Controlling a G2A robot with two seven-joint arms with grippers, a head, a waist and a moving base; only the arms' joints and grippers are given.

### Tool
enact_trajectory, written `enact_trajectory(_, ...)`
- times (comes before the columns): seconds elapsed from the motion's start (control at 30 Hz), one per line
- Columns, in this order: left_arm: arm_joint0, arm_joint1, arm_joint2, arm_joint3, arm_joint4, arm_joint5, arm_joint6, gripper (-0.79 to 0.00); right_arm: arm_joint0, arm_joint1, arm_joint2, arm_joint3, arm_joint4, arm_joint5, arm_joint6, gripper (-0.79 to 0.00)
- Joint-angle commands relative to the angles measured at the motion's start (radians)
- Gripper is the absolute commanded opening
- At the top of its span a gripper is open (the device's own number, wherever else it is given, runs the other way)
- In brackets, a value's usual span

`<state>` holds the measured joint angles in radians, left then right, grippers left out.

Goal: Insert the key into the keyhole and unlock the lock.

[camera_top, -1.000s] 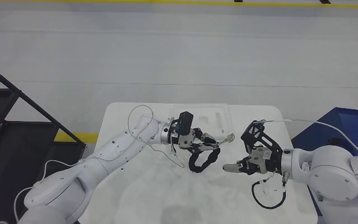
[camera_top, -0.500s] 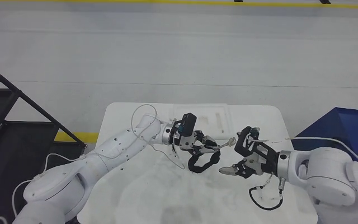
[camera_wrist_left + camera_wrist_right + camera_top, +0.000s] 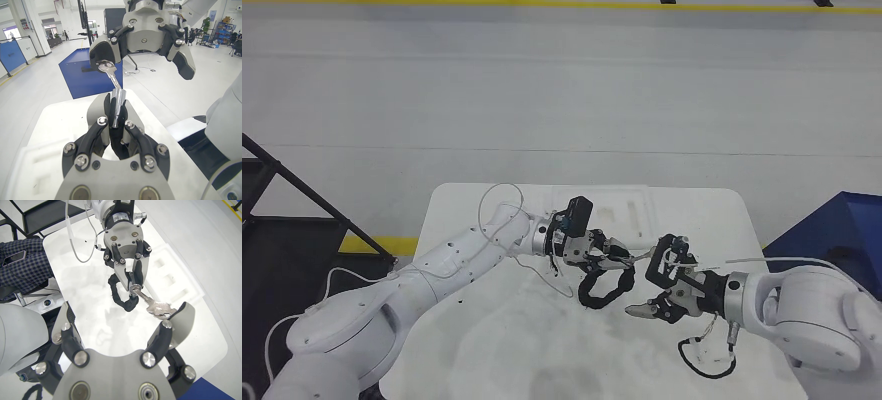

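Surface (image 3: 572, 350): white; arms meet above it
Right end effector (image 3: 650, 280): now closer than a second ago; fingers apart, one pad touching the key (image 3: 108, 69) head; turning likely next
Left end effector (image 3: 115, 106): clamped on lock (image 3: 117, 106) barrel
Lock: held aloft; right wrist view adds its hanging black cable
Key: blade in keyhole; left wrist view shows the pad contact

Tip of the key (image 3: 108, 69) hidden inside the lock (image 3: 118, 98), whose lower body and black cable (image 3: 117, 294) are partly masked by fingers (image 3: 95, 111) of the left gripper (image 3: 116, 103).
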<state>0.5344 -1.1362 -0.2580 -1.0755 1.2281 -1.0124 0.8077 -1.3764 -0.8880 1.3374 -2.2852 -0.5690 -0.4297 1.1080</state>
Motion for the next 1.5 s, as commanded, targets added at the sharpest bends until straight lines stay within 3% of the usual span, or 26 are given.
enact_trajectory(0.0,0.000,-0.002,-0.001,0.007,-0.005,0.000,0.000,-0.785,0.001,0.001,-0.002,-0.005,-0.003,0.006,0.000,0.000)
enact_trajectory(0.63,-0.002,-0.019,-0.006,0.048,-0.010,0.000,0.000,-0.785,0.029,0.006,-0.059,-0.047,-0.044,0.034,0.028,0.000)
enact_trajectory(1.47,-0.036,-0.045,0.022,0.078,0.037,0.000,-0.003,-0.785,0.163,-0.002,-0.170,-0.011,-0.069,0.090,0.072,0.000)
